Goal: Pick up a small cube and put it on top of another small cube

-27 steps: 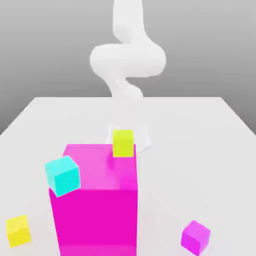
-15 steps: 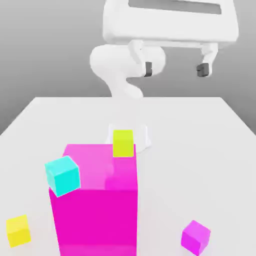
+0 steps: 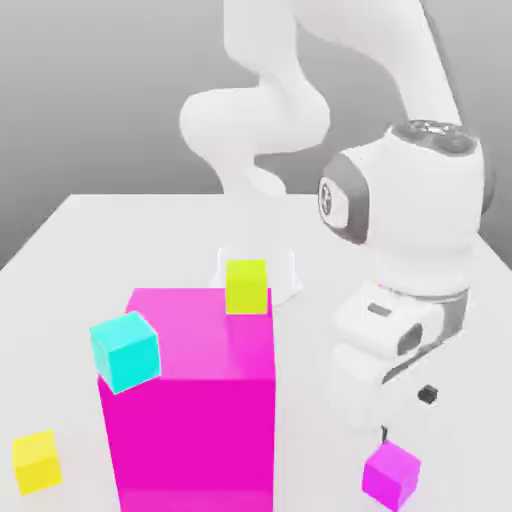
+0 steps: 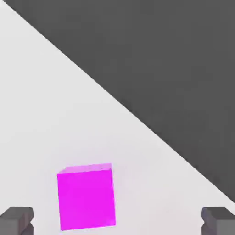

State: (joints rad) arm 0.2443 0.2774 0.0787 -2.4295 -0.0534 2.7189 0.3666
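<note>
Tool (image 3: 406, 414) hovers open above the small magenta cube (image 3: 391, 476), off-centre.

Left of the block (image 3: 195, 440) in the exterior view, the yellow cube (image 3: 37, 462) stands in the way low down; the cyan cube (image 3: 125, 351) obstructs the block's near left top edge and the lime cube (image 3: 246, 287) its far right top corner. Between them, the block's top is bare. Right of the block, bare table (image 3: 315, 400) leaves a passage before the magenta cube (image 3: 391, 476).
</note>
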